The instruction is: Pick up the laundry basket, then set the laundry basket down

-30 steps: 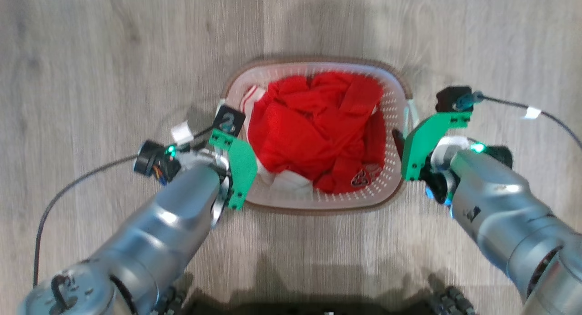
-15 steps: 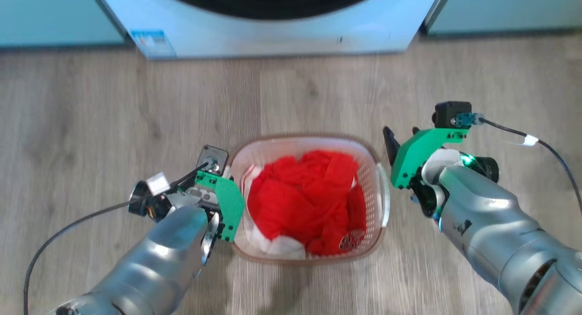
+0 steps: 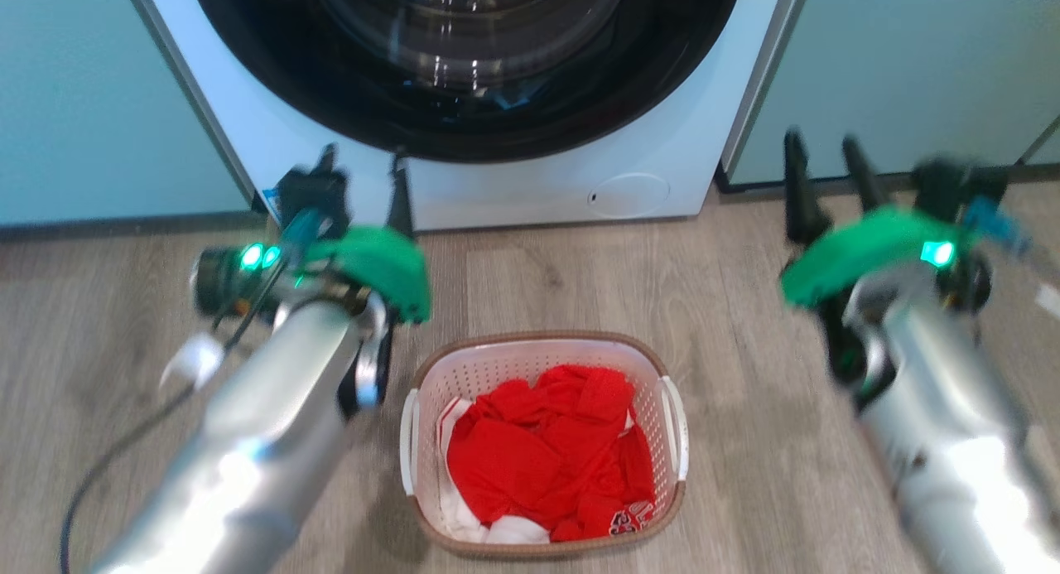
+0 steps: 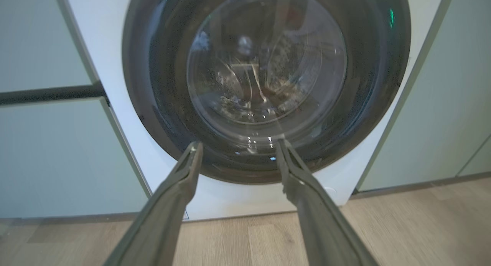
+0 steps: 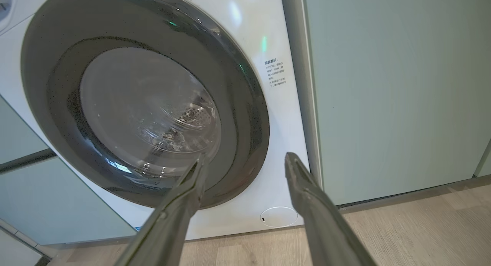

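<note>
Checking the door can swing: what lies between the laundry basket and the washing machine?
Only bare wooden floor separates the laundry basket from the washing machine, in the head view.

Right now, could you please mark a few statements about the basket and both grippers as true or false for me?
1. The laundry basket stands on the wooden floor before the washing machine. True.
2. The left gripper is gripping the basket. False: it is open and empty, up clear of the basket.
3. The basket holds red clothing. True.
4. The right gripper has its fingers pressed together. False: they stand apart, holding nothing.
</note>
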Available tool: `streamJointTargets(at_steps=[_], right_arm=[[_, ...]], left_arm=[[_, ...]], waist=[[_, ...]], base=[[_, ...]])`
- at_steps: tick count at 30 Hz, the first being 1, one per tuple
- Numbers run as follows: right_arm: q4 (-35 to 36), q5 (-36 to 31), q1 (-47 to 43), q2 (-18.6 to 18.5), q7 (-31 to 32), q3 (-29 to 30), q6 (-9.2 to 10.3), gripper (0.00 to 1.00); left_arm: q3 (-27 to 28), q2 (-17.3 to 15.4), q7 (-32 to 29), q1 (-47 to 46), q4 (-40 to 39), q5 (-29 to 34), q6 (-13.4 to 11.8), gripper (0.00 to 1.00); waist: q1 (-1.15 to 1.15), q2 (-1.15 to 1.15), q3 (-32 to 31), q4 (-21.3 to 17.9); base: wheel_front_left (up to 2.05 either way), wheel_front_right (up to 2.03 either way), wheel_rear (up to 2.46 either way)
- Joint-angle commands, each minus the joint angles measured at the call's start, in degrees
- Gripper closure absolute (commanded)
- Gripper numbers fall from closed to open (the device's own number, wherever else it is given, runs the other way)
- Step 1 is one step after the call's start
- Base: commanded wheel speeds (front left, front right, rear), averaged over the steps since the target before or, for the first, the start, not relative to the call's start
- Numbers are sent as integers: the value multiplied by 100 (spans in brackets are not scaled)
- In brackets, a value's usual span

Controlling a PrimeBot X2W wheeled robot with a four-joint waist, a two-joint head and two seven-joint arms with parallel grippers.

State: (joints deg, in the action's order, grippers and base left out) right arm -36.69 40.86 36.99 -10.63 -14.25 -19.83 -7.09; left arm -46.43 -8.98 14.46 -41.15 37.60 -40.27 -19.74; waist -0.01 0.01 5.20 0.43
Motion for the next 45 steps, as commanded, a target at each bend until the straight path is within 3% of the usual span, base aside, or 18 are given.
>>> streamJointTargets(at_steps=[1,4,8,14,21,25,35,45], right_arm=[[691,-543,-538,332,-73,293,-40,0],[1497,-1198,-1189,553,-74,628,-40,0],[2272,-1694,-1792,689,-74,675,-40,0],[2776,-1884,-2394,755,-74,617,-40,0],[3119,-1900,-2717,772,-74,674,-40,0],[3226,-1891,-2882,773,-74,695,-40,0],[3146,-1910,-3038,774,-74,727,-40,0],[3087,-1939,-3008,775,-74,712,-40,0]], left_arm=[[697,-284,52,538,-760,465,-178,0],[1499,-320,52,1319,-1695,1076,-290,0],[2449,-167,53,2188,-2597,1654,-236,0],[3690,363,53,3197,-3257,2015,234,0],[4465,602,53,3770,-3289,1974,808,0],[4368,608,53,3891,-3241,1761,931,0],[4044,609,53,4025,-3140,2082,1360,0],[3953,610,53,4003,-3086,2093,1428,0]], waist=[[1,-1,-162,-62],[1,-1,-259,-107],[1,-1,-317,-180],[1,-1,-322,-207],[1,-1,-295,-187],[1,-1,-305,-177],[1,-1,-324,-168],[1,-1,-304,-170]], base=[[0,0,0],[0,0,0],[0,0,0],[0,0,0],[0,0,0],[0,0,0],[0,0,0],[0,0,0]])
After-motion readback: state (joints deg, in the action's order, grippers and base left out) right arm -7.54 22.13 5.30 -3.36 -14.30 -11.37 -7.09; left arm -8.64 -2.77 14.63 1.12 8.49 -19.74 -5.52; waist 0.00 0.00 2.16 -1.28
